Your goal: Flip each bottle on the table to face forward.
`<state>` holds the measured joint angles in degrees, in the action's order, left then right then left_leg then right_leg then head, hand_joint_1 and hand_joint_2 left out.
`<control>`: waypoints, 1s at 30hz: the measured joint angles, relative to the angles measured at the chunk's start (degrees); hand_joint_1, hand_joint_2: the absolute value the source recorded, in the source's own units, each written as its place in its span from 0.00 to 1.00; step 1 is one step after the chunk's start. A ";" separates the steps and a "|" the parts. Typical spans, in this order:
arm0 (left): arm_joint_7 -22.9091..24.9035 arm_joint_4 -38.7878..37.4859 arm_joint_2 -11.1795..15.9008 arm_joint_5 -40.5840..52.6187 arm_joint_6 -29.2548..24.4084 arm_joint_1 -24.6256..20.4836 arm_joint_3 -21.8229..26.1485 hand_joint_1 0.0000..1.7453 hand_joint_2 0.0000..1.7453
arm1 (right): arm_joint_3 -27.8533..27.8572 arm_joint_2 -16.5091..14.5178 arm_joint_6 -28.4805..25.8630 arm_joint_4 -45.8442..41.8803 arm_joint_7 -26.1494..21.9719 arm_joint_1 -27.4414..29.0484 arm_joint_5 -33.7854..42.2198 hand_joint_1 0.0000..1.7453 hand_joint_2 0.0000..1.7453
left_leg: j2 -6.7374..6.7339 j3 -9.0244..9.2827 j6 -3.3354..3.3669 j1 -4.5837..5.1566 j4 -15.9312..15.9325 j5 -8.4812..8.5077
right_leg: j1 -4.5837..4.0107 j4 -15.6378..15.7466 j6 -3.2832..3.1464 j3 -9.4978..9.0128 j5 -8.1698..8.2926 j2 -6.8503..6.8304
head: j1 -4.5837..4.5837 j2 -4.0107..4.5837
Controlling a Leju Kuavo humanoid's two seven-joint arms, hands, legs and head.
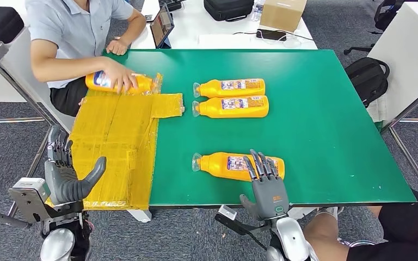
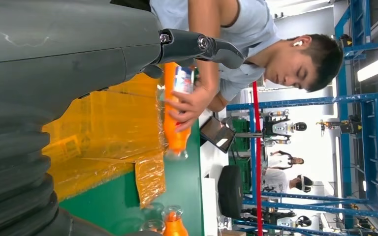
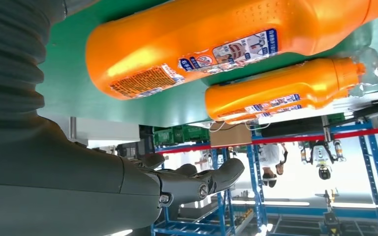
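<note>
Three orange bottles lie on their sides on the green table [image 1: 326, 119], clear caps to the left. Two lie side by side at the middle: the far bottle [image 1: 230, 87] and the one behind it nearer me [image 1: 232, 106]. The near bottle [image 1: 238, 165] [image 3: 216, 44] lies by the front edge. My right hand [image 1: 265, 185] hovers over that bottle's right end, fingers spread, holding nothing. My left hand [image 1: 65, 171] hangs open off the table's left front corner. A person's hand holds a fourth orange bottle [image 1: 117, 82] [image 2: 176, 113] on the yellow sheet.
A yellow plastic sheet [image 1: 114, 147] covers the table's left part. A seated person [image 1: 81, 32] is at the far left corner. A tablet [image 1: 162, 24], a black case and a cardboard box sit on the white desk behind. A black backpack [image 1: 367, 76] lies at the right.
</note>
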<state>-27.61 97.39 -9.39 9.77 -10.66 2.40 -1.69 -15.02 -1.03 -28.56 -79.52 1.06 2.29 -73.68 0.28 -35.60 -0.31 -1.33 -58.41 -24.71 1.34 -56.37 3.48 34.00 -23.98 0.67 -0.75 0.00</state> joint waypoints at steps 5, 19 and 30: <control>0.08 0.00 -0.01 0.26 0.82 -0.37 -1.12 0.00 1.00 | 1.43 0.06 -0.20 1.65 2.60 -1.38 -2.12 0.00 1.00 | 0.00 0.00 0.00 0.00 0.00 0.00 | 0.00 -0.01 0.00 -0.01 0.00 0.00 | -0.01 0.00; 1.51 -0.02 0.06 -0.34 2.61 -1.09 -4.13 0.00 1.00 | 7.37 0.65 1.06 15.99 6.30 -11.45 -5.18 0.00 1.00 | 0.00 0.00 0.02 0.01 -0.01 0.03 | 0.00 -0.02 0.01 -0.02 0.02 0.00 | 0.01 0.00; 3.05 -0.48 0.06 -1.80 4.45 -1.80 -4.44 0.00 1.00 | 7.92 0.46 5.79 27.07 7.28 -18.93 -3.62 0.00 1.00 | -0.01 0.06 0.02 0.02 -0.01 0.04 | 0.01 -0.01 0.01 -0.07 0.03 0.01 | 0.01 0.00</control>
<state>-24.55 96.91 -9.33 7.98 -6.20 0.60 -6.13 -7.10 -0.57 -22.78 -52.45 8.34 -16.64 -77.31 0.27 -35.54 -0.29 -1.31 -58.42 -24.67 1.35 -56.39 3.49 33.93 -23.96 0.67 -0.74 0.00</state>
